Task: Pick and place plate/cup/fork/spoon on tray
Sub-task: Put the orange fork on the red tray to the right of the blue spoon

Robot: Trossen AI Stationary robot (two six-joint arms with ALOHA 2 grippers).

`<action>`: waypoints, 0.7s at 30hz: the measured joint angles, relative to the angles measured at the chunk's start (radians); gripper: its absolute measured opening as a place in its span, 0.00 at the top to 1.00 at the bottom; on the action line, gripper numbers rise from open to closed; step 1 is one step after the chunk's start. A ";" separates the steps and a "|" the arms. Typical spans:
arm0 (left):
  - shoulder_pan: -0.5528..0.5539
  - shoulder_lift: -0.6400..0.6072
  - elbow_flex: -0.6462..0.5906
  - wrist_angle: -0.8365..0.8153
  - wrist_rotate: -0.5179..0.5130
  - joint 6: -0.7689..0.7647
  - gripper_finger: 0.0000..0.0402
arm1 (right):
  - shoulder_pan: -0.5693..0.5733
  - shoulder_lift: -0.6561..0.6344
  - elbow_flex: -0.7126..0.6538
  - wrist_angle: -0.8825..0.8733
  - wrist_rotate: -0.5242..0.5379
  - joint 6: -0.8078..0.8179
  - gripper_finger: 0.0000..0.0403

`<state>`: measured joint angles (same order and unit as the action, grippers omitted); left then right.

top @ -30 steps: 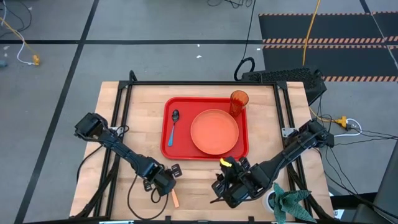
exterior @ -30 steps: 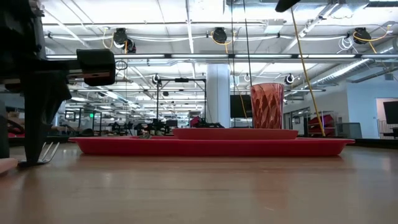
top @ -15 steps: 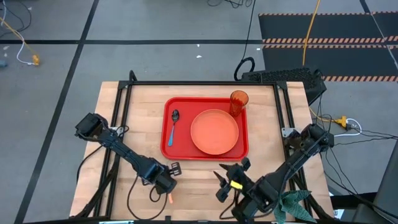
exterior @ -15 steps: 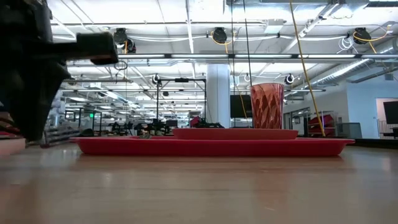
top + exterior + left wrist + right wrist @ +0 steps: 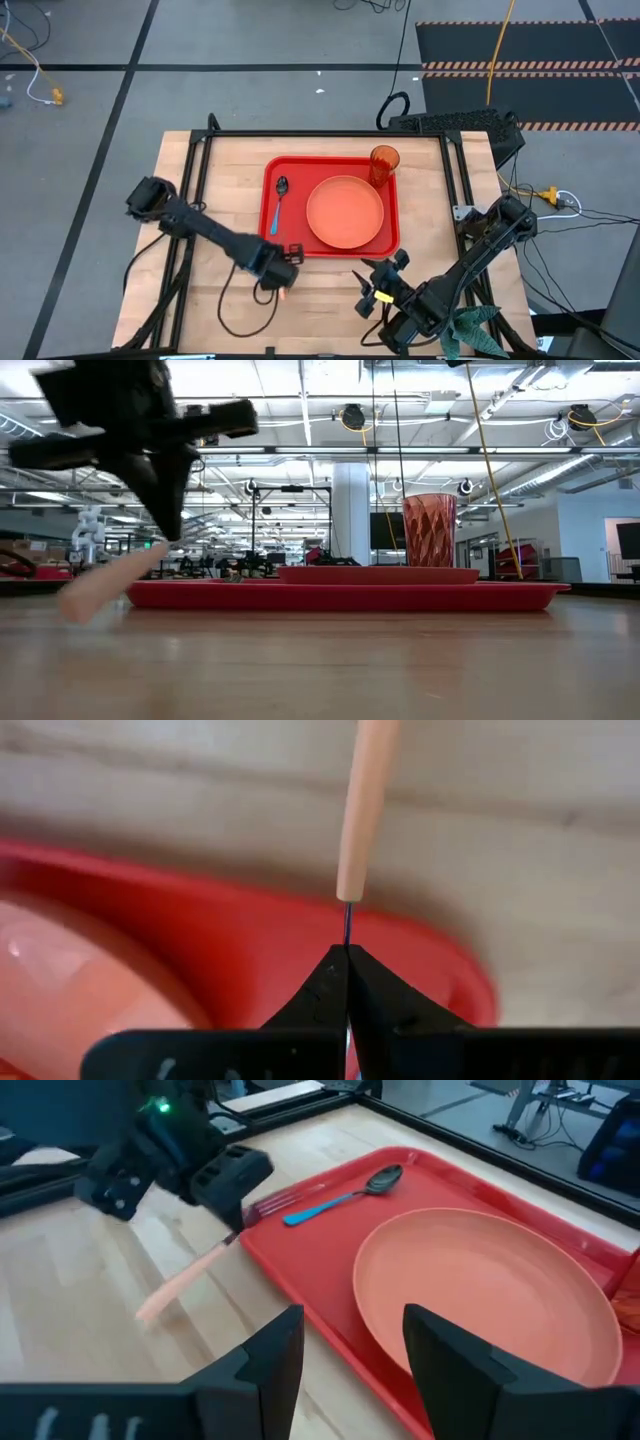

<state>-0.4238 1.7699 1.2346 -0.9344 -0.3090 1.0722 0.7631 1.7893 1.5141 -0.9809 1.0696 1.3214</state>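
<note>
Tray [image 5: 268, 236] holding plate [image 5: 344, 211], cup [image 5: 384, 160], spoon [image 5: 278, 203] — left end effector [image 5: 287, 263] grasping fork [image 5: 205, 1265], right end effector [image 5: 383, 279] released

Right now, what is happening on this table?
The left gripper is shut on the small fork with the orange-tan handle and holds it at the edge of the large red plastic tray. The round orange plate, the amber cup and the blue-handled spoon are on the tray. The right gripper waits open nearby.

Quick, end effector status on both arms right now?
Left end effector: closed, holding the fork near the tray.
Right end effector: open, holding nothing.
</note>
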 joint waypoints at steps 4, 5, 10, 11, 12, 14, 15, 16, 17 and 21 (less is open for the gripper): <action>0.086 -0.001 0.000 0.001 -0.124 0.067 1.00 | -0.002 0.000 -0.002 0.002 -0.076 0.001 0.59; 0.103 -0.007 0.000 -0.002 -0.153 0.073 1.00 | -0.002 0.000 -0.002 0.003 -0.106 0.002 0.59; 0.168 -0.058 0.000 0.018 -0.173 0.100 1.00 | 0.017 0.000 -0.002 0.005 -0.182 0.007 0.59; 0.179 -0.070 0.000 0.025 -0.181 0.114 1.00 | 0.021 0.000 -0.002 0.004 -0.182 0.017 0.59; 0.190 -0.083 0.000 0.032 -0.192 0.130 1.00 | 0.027 0.000 -0.002 0.005 -0.182 0.028 0.59; 0.219 -0.106 0.000 0.043 -0.196 0.157 1.00 | 0.039 0.000 -0.002 0.005 -0.184 0.048 0.59; 0.236 -0.116 0.000 0.049 -0.192 0.167 1.00 | 0.048 0.000 -0.002 0.004 -0.184 0.056 0.59; 0.253 -0.119 0.000 0.055 -0.185 0.178 1.00 | 0.056 0.000 -0.002 0.004 -0.184 0.061 0.59; 0.272 -0.120 0.000 0.058 -0.180 0.194 1.00 | 0.064 0.000 -0.002 0.004 -0.184 0.069 0.59; 0.354 -0.120 0.000 0.069 -0.162 0.238 1.00 | 0.094 0.000 -0.002 0.001 -0.184 0.100 0.59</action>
<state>-0.0703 1.6501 1.2343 -0.8658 -0.4705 1.3105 0.8569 1.7893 1.5120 -0.9796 0.8856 1.4213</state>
